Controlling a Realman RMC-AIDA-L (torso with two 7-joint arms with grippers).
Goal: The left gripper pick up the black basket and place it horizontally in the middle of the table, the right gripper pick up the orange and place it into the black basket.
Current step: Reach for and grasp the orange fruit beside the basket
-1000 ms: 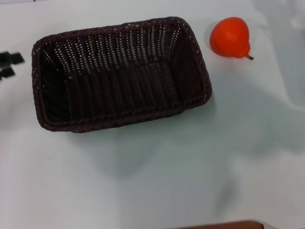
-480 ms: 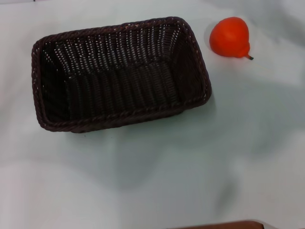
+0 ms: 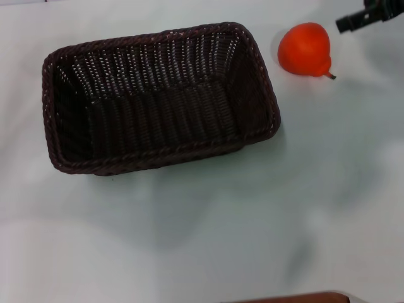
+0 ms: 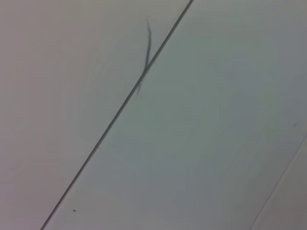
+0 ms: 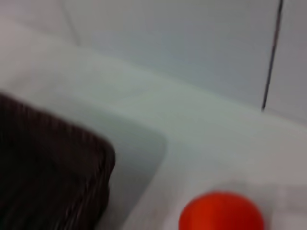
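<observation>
The table [image 3: 265,208] was a plain, pale white-bluish surface, smooth, with soft shadows across it. The left wrist view showed only pale flat panels crossed by a thin dark seam. No brand, label or writing could be read anywhere.

The black basket [image 3: 158,98] lay lengthwise toward the table's far left, a very dark woven rectangle with a braided rim, sloping sides and nothing inside. The orange [image 3: 305,49] sat just beside its right end, near the far right corner, bright orange-red with a short dark stem.

The right gripper [image 3: 365,15] showed only as a dark tip at the far right edge, close to the orange; whether its claw was apart or together could not be told.
</observation>
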